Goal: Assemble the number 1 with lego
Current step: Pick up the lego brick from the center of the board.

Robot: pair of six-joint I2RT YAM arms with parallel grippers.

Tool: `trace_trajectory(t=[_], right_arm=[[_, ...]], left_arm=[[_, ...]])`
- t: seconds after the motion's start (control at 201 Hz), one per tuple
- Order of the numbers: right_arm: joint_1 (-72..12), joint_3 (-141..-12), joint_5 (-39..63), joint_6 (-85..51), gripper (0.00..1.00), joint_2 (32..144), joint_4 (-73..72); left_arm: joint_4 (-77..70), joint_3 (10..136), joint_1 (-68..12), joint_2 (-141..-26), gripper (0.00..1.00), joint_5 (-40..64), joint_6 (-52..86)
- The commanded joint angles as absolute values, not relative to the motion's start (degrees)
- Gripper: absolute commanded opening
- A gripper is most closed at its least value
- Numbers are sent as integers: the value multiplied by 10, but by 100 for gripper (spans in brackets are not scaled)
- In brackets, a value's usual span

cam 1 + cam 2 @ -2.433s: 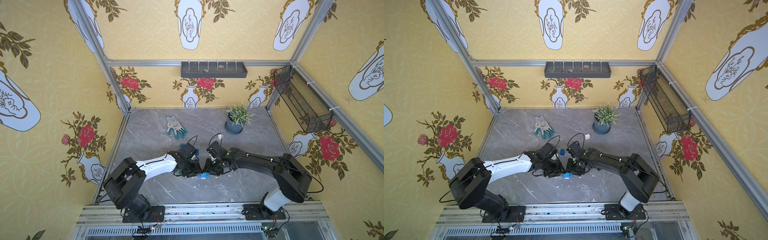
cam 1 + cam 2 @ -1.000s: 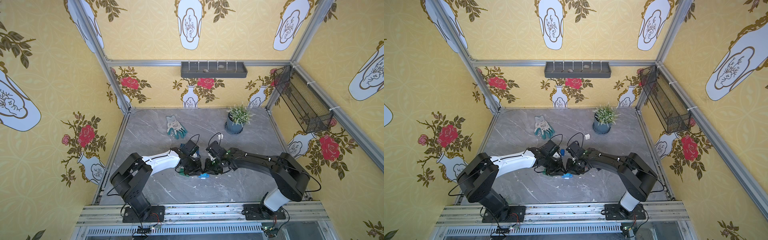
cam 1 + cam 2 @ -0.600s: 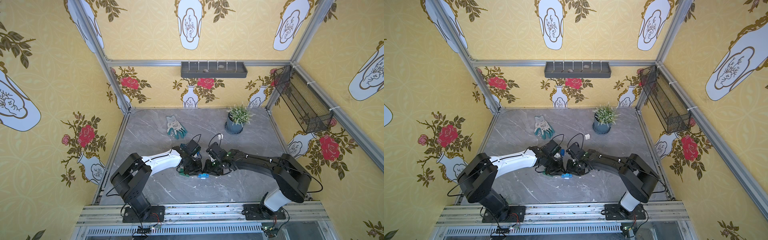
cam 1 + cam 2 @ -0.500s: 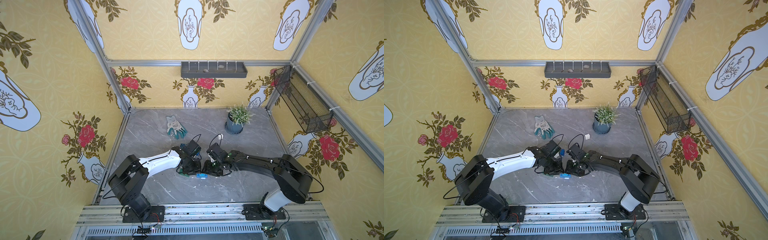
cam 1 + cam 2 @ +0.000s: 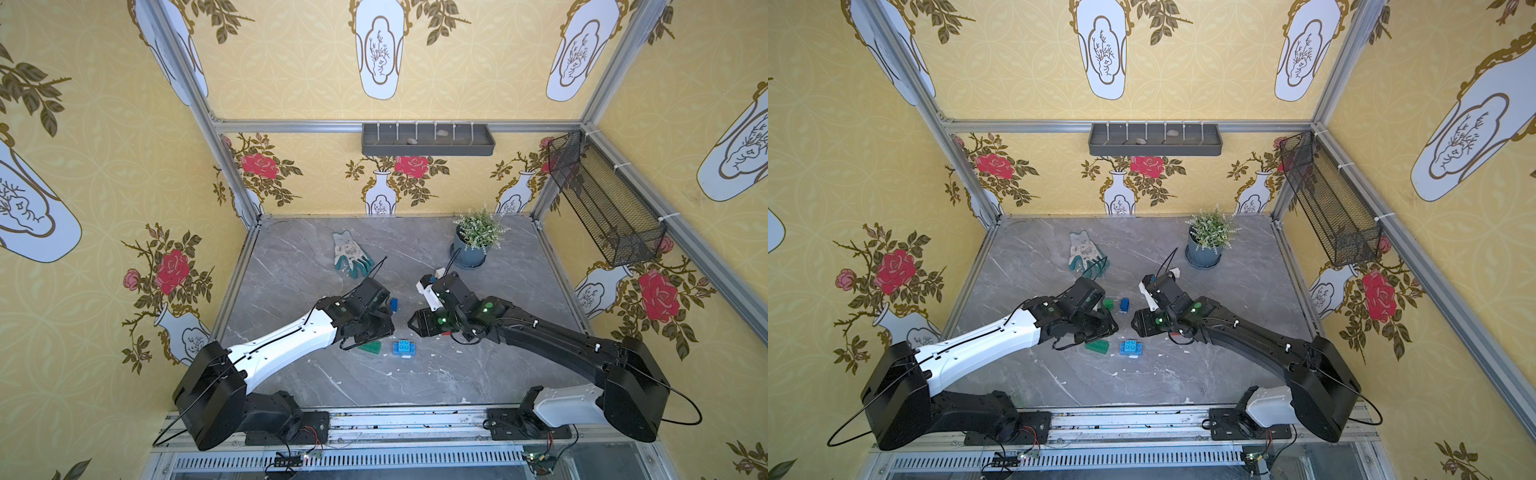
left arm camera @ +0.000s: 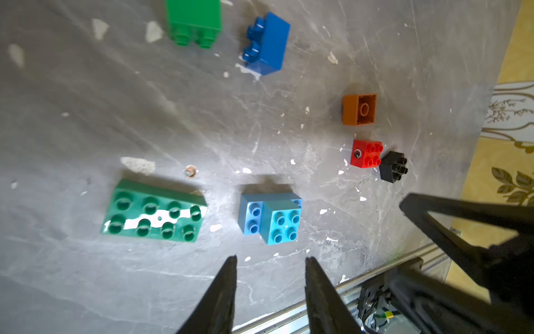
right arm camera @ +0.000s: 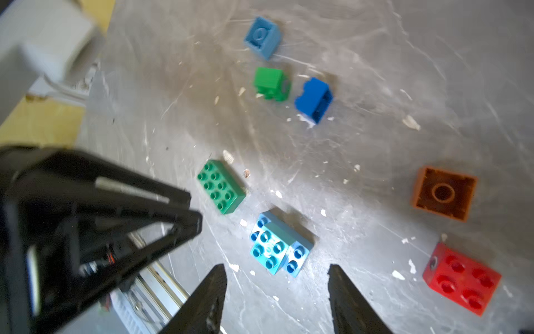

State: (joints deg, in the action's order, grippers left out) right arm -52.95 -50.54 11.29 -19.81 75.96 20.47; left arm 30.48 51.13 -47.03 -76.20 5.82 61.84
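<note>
Lab test cell: aluminium frame [image 5: 291, 126], wallpapered panels [image 5: 291, 62].

Glossy plastic lego [image 6: 270, 217] on scuffed, seemingly stone tabletop [image 6: 86, 115]

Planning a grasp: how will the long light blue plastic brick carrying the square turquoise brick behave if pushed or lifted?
Likely stiff, light: hard plastic. The long light blue brick lies flat, so a push should slide it, not tip it. Lifted by the square turquoise brick, the studs might let go.
</note>
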Motion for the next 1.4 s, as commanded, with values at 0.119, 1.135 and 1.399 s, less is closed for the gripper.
trace_trajectory(t=[0.119, 1.135, 1.399], right_arm=[[-549, -488, 110, 179, 62, 752, 212], [-403, -664, 15, -236, 69, 1011, 352], [-401, -696, 23, -232, 59, 1053, 365]], left_arm=[[284, 455, -438, -698, 44, -9, 705], [258, 459, -371, -723, 48, 14, 690], [260, 462, -369, -723, 46, 10, 691]])
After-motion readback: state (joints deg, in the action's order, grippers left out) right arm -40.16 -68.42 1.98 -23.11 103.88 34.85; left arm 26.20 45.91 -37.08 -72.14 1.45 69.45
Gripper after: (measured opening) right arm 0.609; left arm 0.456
